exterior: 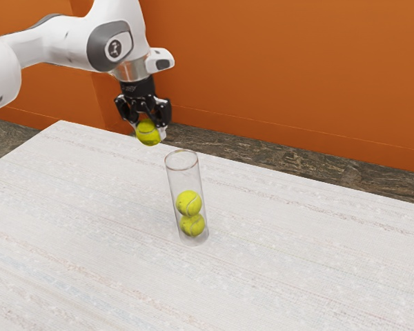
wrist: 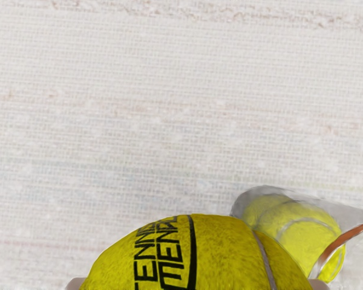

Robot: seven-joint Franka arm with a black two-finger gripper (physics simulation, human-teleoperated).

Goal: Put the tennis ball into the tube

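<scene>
In the exterior view my gripper (exterior: pixel 149 129) is shut on a yellow tennis ball (exterior: pixel 148 133), held in the air above the table and toward the exterior view's left of the tube's mouth. The clear tube (exterior: pixel 176 181) stands upright on the table with two balls stacked inside, an upper one (exterior: pixel 188 203) and a lower one (exterior: pixel 192 225). The wrist view has the held ball (wrist: pixel 187 257) large at its lower edge, dark lettering on it. Close by it are the tube (wrist: pixel 357 213) and a ball inside (wrist: pixel 305 235). The held ball and the tube stand apart.
A white, wood-grained table (exterior: pixel 297 255) carries the tube. Behind the table's far edge are a dark floor (exterior: pixel 290 164) and an orange wall (exterior: pixel 283 69).
</scene>
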